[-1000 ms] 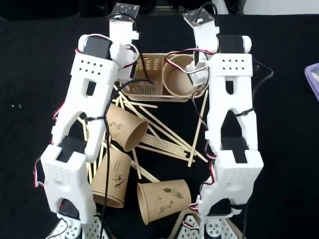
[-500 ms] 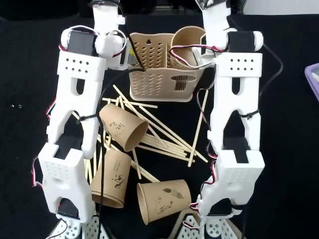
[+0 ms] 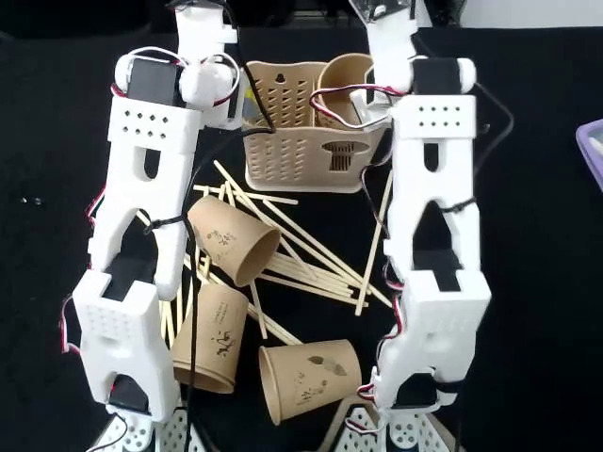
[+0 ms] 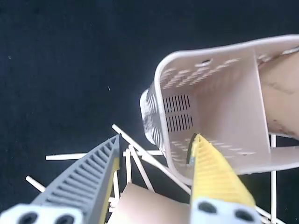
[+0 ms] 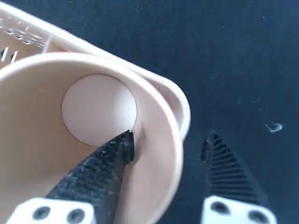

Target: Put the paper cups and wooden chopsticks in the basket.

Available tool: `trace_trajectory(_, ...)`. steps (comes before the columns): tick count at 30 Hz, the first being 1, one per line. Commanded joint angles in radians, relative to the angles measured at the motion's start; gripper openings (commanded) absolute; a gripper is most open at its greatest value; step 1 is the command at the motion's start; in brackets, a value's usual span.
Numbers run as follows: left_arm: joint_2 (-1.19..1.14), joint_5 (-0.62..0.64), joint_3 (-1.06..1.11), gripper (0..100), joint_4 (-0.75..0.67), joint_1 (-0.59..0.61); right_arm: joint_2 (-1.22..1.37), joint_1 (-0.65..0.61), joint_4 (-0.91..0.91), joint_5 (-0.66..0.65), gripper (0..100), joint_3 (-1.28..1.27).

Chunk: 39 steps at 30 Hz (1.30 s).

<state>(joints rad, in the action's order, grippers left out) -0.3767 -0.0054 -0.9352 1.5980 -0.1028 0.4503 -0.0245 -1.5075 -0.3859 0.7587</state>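
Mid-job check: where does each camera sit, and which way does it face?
High view: fixed above, facing down at the table, both arms, basket, loose paper cups and chopsticks.
Left wrist view: on that arm, facing past the left end effector into the basket's empty compartment.
Right wrist view: on that arm, facing past the right end effector into the paper cup inside the basket.
Shared: all three show the basket.

A purple container [image 3: 592, 151] rests on the black table [image 3: 546, 311].
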Motion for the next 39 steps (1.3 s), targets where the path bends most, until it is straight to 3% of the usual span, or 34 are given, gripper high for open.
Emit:
trace_trajectory(1, 0.012, -0.002, -0.039, 28, -0.049, 0.012, 0.001, -0.015, 0.071, -0.025, 26.9, 0.061)
trace_trajectory(14, 0.034, -0.002, -0.081, 29, -0.124, 0.015, -0.064, -0.034, 0.118, -0.012, 27.3, 0.113)
trace_trajectory(19, 0.061, -0.009, -0.183, 29, -0.058, 0.016, -0.090, -0.031, 0.114, 0.002, 27.3, 0.180)
trace_trajectory(26, 0.132, -0.011, -0.371, 29, 0.166, 0.081, -0.147, -0.032, -0.029, 0.035, 27.0, 0.302)
trace_trajectory(32, 0.230, -0.009, -0.171, 27, 0.166, 0.257, -0.193, -0.035, -0.253, 0.034, 27.0, 0.421)
trace_trajectory(39, 0.555, -0.140, 0.332, 26, 0.163, 0.286, -0.383, -0.034, -0.261, 0.038, 26.9, 0.259)
